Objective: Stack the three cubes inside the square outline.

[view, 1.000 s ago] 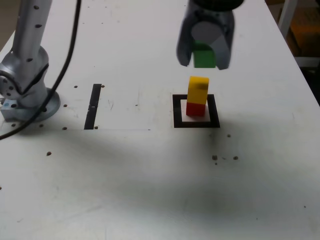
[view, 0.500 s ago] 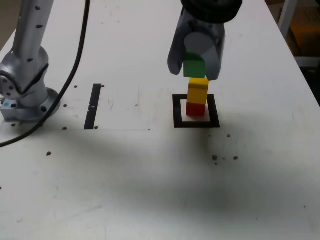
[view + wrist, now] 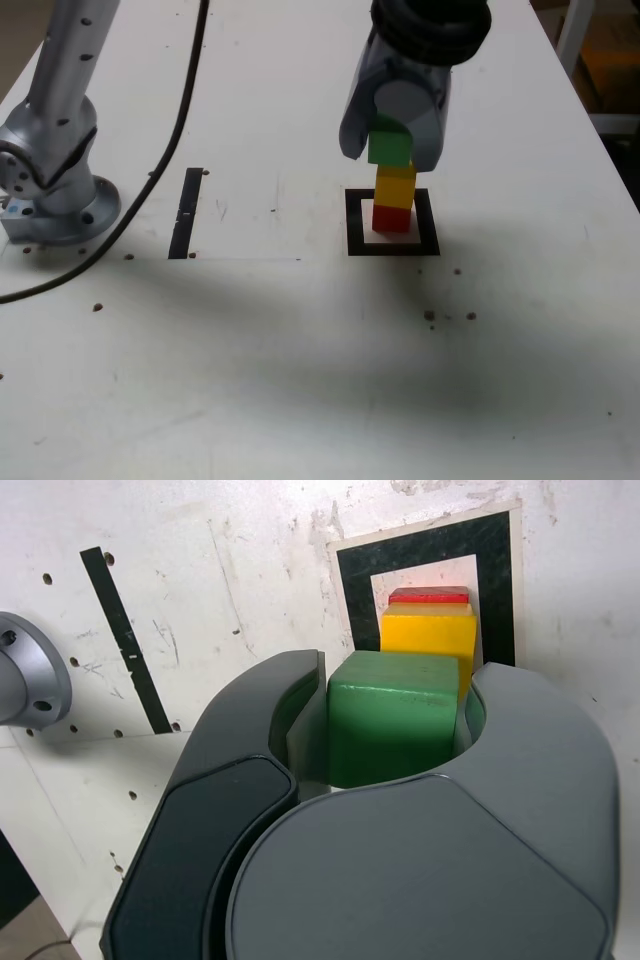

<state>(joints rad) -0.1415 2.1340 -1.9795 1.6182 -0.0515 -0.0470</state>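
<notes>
Exterior view: the upper arm links are cut off at the frame top; only the dark wrist and the grey gripper (image 3: 392, 150) show above the stack. The contact line between the green cube (image 3: 390, 147) and the yellow cube (image 3: 396, 185) is partly masked by the jaws, so whether green rests fully on yellow or sits a hair above it cannot be told from here. The red cube (image 3: 392, 217) shows only its front face below the yellow one.

Wrist view: most of the picture is filled by the gripper body (image 3: 395, 735). Of the red cube (image 3: 430, 597) only a thin sliver of top edge shows beyond the yellow cube (image 3: 428, 640); the near part of the square outline (image 3: 430, 555) is hidden behind the jaws.

Gripper: jaws drawn in and pinching the green cube (image 3: 392, 718) by two opposite side faces, one jaw on each side. Green is held a little left of yellow, edges not yet aligned.

Square outline (image 3: 355, 222): black tape frame with a white inside, on the white table (image 3: 300, 350). Red cube stands inside it, yellow upright on red, green at the column top.

Elsewhere: arm base (image 3: 50, 190) at the exterior view's left, a black cable (image 3: 150, 170) running past it, and a straight black tape strip (image 3: 187, 212) between base and outline, well apart from the stack.
</notes>
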